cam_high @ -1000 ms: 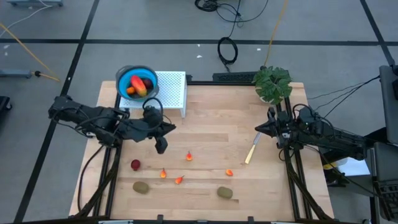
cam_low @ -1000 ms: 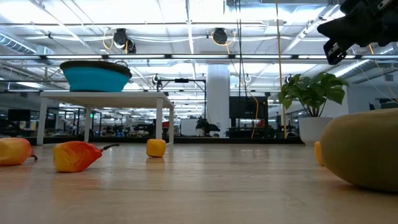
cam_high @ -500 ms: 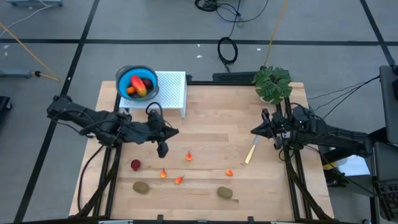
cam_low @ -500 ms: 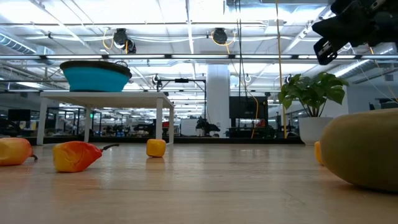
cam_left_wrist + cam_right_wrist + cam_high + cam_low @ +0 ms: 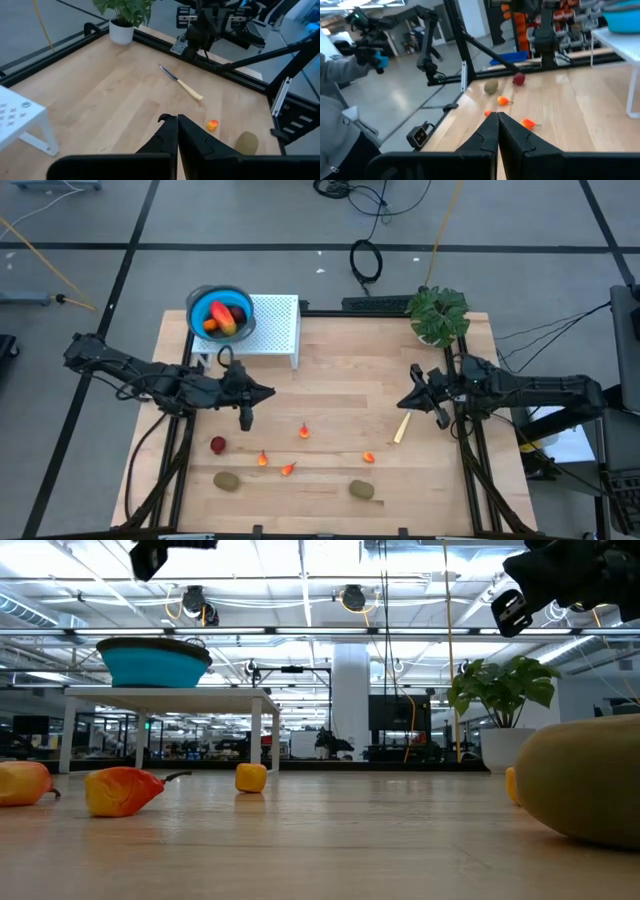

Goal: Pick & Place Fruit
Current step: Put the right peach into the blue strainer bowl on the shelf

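1. While both arms hang above the table (image 5: 330,370), the left tool (image 5: 246,420) sits over the left-centre of the wood with its fingers pressed together and nothing between them.
2. The right tool (image 5: 404,403) hovers near the right side, fingers likewise closed and empty, just beside the pale yellow utensil (image 5: 403,427).
3. A blue bowl (image 5: 220,312) stands on a white stand (image 5: 275,325) at the far left corner; it holds a red-orange fruit (image 5: 224,319) with other red and orange pieces.
4. On the wood lie a dark red ball (image 5: 217,444), three small orange-red bits (image 5: 303,430) (image 5: 262,459) (image 5: 367,457) and another (image 5: 288,469).
5. Two kiwis (image 5: 227,480) (image 5: 361,490) rest near the front edge, well apart.
6. A potted plant (image 5: 438,313) stands at the far right corner.
7. A person's grey sleeve (image 5: 340,70) shows in the right wrist view, beyond the table.
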Tool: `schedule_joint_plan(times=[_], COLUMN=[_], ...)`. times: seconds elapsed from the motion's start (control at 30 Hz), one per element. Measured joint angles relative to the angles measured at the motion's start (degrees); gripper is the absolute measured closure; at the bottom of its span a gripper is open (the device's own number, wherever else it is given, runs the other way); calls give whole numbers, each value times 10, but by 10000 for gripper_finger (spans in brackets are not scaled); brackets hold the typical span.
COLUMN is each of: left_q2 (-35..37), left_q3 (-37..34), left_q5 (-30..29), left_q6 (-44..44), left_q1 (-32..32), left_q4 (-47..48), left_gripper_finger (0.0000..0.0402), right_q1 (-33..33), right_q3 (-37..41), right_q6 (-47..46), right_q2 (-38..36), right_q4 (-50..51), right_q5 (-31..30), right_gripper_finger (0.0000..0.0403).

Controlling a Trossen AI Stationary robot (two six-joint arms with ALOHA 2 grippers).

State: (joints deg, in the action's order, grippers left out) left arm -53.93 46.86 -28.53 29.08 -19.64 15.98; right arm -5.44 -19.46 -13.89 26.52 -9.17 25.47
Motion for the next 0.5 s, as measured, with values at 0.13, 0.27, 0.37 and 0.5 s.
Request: schedule_joint_plan(times=[0.13,0.27,0.37,0.5], left_q2=[47,92,122,165], left_q3=[-36,-64,-80,-104], left_q5=[0,0,0,20], left_q6=[-8,-29,-47,-62], left_q1=[0,0,0,0], left_q4=[-3,-4,-4,-4], left_gripper_finger=[399,391,391,399], right_q1=[46,91,120,153], right_q3=[-19,-49,-78,-126], right_q6=[2,22,30,30], right_q2=[33,75,111,165], right_q4=[5,8,17,59], right_q5=[-62,-122,-157,-197], right_gripper_finger=[403,403,403,403])
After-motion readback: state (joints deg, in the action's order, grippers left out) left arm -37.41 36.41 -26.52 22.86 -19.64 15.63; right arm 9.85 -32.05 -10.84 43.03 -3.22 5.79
